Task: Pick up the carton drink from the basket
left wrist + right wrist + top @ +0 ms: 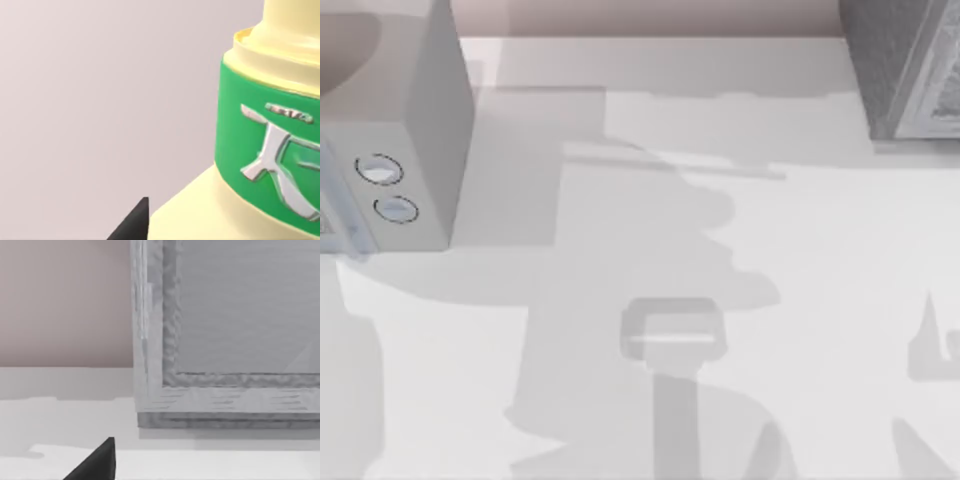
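From above, the white table [800, 250] carries a pale grey box with two round rings on its face [410, 130] at the left edge and a grey textured box [905, 70] at the far right corner, with soft shadows across the bare middle; nothing here lets me place a basket or either arm against the table, so any judgement of clearance from this view is weak. In the left wrist view, the carton drink [260, 150] sits very close to the camera: its green neck band with a silver character, the pale yellow shoulder below and the lighter neck above. A dark fingertip [135, 222] of the left gripper pokes in just beside the shoulder, and I cannot tell whether the jaws are spread or pinching the bottle. The risk, as I judge it, lies here: the shoulder slopes and looks smooth, so a grip set on it could slide upward or tip the drink, and a lift begun before the hold is firm could drop it. In the right wrist view, a dark fingertip [97, 460] of the right gripper hangs over the table, facing the textured box [225, 340]; its jaws too cannot be judged, and a sweep forward could strike that box.
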Controlling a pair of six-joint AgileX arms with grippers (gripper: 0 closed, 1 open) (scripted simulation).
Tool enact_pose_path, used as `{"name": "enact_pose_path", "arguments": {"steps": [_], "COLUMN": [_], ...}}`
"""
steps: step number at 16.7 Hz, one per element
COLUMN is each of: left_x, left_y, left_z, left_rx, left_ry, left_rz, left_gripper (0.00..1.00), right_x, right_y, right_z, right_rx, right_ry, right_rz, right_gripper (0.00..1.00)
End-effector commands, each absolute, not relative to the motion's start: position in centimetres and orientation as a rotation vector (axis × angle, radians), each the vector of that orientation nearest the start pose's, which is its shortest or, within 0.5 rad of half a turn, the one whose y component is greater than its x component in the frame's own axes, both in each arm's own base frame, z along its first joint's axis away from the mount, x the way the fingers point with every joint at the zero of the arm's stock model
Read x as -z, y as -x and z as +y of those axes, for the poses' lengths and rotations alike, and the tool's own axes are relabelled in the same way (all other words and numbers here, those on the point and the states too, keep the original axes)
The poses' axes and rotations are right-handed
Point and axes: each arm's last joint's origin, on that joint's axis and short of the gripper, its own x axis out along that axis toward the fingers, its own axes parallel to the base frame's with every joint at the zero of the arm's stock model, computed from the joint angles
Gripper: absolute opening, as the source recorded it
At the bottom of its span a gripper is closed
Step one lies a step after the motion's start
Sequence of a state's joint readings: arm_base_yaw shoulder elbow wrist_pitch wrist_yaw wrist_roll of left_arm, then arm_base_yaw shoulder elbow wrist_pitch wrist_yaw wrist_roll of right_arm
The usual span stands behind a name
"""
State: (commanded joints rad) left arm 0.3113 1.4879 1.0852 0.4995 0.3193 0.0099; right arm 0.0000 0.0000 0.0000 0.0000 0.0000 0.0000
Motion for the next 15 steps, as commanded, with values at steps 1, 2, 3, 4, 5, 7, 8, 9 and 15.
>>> {"name": "enact_pose_path", "arguments": {"steps": [1,2,3,4,5,7,8,9,15], "left_x": [-34.7,-36.5,-38.2,-39.9,-41.4,-43.7,-44.6,-45.1,-45.3], "left_y": [-33.5,-33.5,-33.5,-33.3,-33.2,-32.9,-32.9,-32.8,-33.3], "left_z": [10.0,9.8,9.7,9.6,9.5,9.6,9.7,9.8,10.4], "left_rx": [-0.014,-0.021,-0.027,-0.032,-0.036,-0.043,-0.043,-0.041,0.004], "left_ry": [-0.032,-0.039,-0.044,-0.047,-0.048,-0.044,-0.041,-0.037,-0.007], "left_rz": [-0.135,-0.17,-0.199,-0.218,-0.226,-0.213,-0.194,-0.168,-0.016], "left_gripper": [0.0,0.0,0.0,0.0,0.0,0.0,0.0,0.0,0.0], "right_x": [-16.0,-16.0,-16.0,-16.0,-16.0,-16.0,-16.0,-16.0,-16.0], "right_y": [-10.6,-10.6,-10.6,-10.6,-10.6,-10.6,-10.6,-10.6,-10.6], "right_z": [-0.1,-0.1,-0.1,-0.1,-0.1,-0.1,-0.1,-0.1,-0.1], "right_rx": [0.0,0.0,0.0,0.0,0.0,0.0,0.0,0.0,0.0], "right_ry": [0.0,0.0,0.0,0.0,0.0,0.0,0.0,0.0,0.0], "right_rz": [0.0,0.0,0.0,0.0,0.0,0.0,0.0,0.0,0.0], "right_gripper": [1.0,1.0,1.0,1.0,1.0,1.0,1.0,1.0,1.0]}}
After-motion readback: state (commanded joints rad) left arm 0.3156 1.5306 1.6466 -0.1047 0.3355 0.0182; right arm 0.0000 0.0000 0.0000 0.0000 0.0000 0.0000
